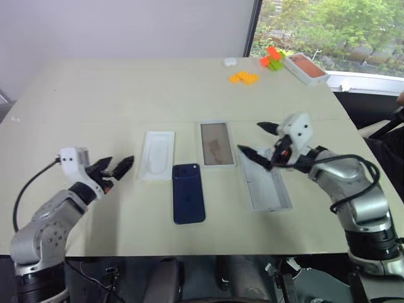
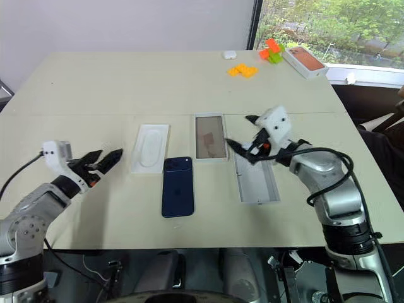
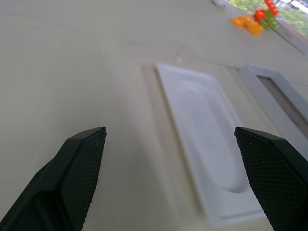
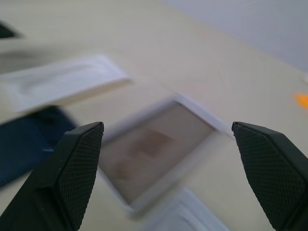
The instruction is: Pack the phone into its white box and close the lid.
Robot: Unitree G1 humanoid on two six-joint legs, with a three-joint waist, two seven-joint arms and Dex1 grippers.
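there, glossy navy phone flat beside shallow white box; both claws apart.

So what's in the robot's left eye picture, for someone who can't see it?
A blue phone lies on a table between two open robot pincers, left pincer and right pincer. Around the phone lie a white insert, a box and a lid.

insert: thin white tray with oval recess, flat on table
far corner: orange-topped box, orange and green blocks, small white object
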